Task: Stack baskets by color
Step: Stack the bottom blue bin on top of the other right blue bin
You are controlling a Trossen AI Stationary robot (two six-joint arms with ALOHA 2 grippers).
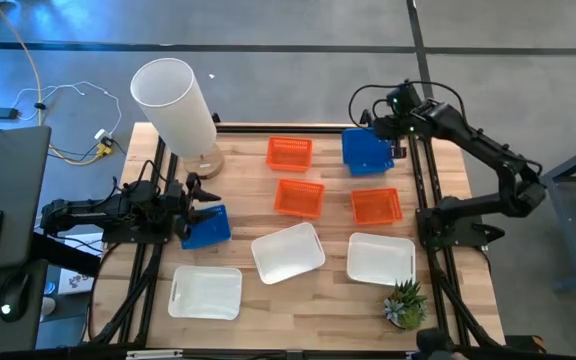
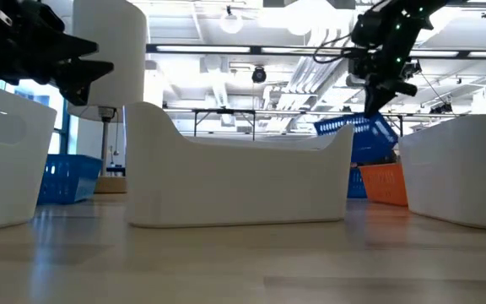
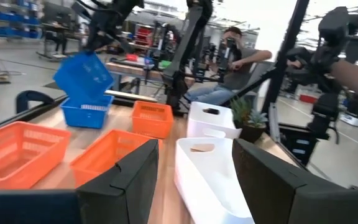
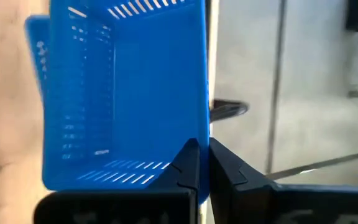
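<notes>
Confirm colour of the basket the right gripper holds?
Blue basket, mesh-sided, pinched by the right gripper; clearest in right wrist view.

The tabletop [image 1: 333, 235] is seen as pale wood with a visible grain and a slight sheen. The blue baskets [image 1: 367, 152] and orange baskets [image 1: 298, 197] are made of thin plastic with slotted mesh walls. The white baskets [image 1: 288, 252] are shown as smooth, solid, matt plastic. The lamp [image 1: 174, 104] is rendered matt white on a wooden base.
</notes>
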